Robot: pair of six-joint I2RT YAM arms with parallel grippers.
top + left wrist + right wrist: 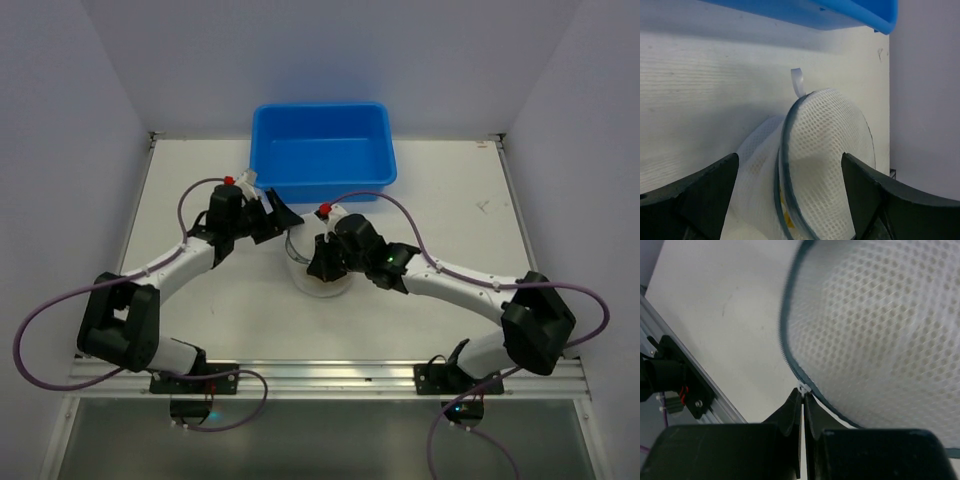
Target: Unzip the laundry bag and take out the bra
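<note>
The white mesh laundry bag (322,275) lies at the table's middle, just in front of the blue tub. In the left wrist view the laundry bag (825,150) stands between my open left gripper's (790,187) two dark fingers, its dark zip line partly parted, with something yellowish inside. My left gripper (278,220) sits at the bag's far left. My right gripper (325,262) is over the bag. In the right wrist view it (803,396) is shut on the small white zip pull (803,388) at the dark zip rim. The bra is hidden inside the bag.
A blue rectangular plastic tub (322,150) stands behind the bag, also at the top of the left wrist view (840,12). White walls close in the table on the left, back and right. A metal rail (320,375) runs along the near edge.
</note>
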